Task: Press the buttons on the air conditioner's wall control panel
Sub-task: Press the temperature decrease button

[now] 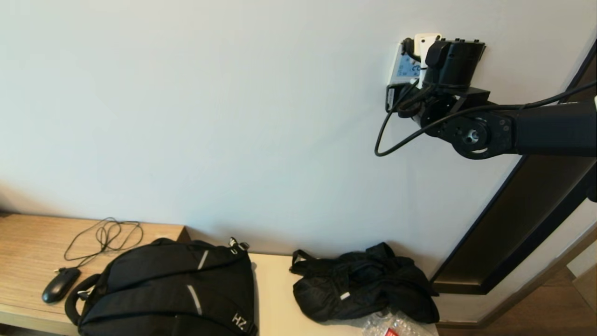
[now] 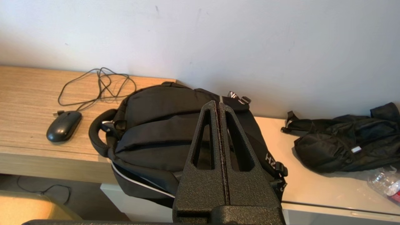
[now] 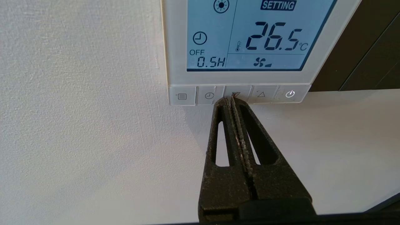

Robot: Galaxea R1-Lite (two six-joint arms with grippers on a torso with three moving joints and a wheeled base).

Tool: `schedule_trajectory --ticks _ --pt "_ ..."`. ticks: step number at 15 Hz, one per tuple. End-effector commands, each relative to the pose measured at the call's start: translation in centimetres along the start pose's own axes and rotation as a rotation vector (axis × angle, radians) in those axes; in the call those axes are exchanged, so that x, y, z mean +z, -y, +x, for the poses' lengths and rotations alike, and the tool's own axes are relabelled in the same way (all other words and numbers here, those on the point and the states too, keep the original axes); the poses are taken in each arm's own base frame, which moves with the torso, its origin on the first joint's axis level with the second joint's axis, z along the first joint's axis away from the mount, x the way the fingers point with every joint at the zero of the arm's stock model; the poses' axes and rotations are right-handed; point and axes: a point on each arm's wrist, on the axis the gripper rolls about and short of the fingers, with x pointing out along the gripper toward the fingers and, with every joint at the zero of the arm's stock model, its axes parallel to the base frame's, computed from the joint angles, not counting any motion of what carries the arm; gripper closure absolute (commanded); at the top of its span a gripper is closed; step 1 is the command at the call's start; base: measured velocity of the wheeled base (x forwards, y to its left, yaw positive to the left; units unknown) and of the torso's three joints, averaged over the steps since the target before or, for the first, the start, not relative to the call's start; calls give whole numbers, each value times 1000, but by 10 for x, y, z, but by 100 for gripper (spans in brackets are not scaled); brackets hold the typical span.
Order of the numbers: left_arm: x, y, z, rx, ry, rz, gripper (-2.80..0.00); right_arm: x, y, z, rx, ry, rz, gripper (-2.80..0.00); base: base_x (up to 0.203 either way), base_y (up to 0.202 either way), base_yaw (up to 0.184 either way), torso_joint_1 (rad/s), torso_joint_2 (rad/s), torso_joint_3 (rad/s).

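**Right gripper tip on the down-arrow button**

Head view: the right gripper (image 1: 416, 60) is raised to the small square white plastic wall control panel (image 1: 402, 65), high above the bench's (image 1: 28, 242) right end.

Left wrist view: the left gripper (image 2: 217, 104), jaws together, hangs idle over a black fabric backpack (image 2: 156, 125) on the bench.

Right wrist view: jaws together, the textured black tip meets the middle of five flat grey buttons (image 3: 239, 94); the pale blue screen (image 3: 259, 34) reads 26.5. At least one press seems underway; the others likely remain.

Smooth white plastic panel (image 3: 322, 47), glossy screen (image 3: 259, 34), rough matt wall (image 3: 78, 125), grainy black fingers (image 3: 232, 131)
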Motion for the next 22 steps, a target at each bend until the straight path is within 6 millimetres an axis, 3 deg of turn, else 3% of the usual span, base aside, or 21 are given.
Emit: schedule_trajectory --ticks 1,9,22 --pt "0 0 0 0 1 0 0 -2 -1 0 -1 -5 -4 0 0 0 0 0 0 0" --pt "0 0 0 0 1 0 0 4 3 -9 4 5 3 0 0 0 0 0 0 0" --pt "0 0 0 0 1 0 0 -2 1 6 -13 7 -7 0 0 0 0 0 0 0"
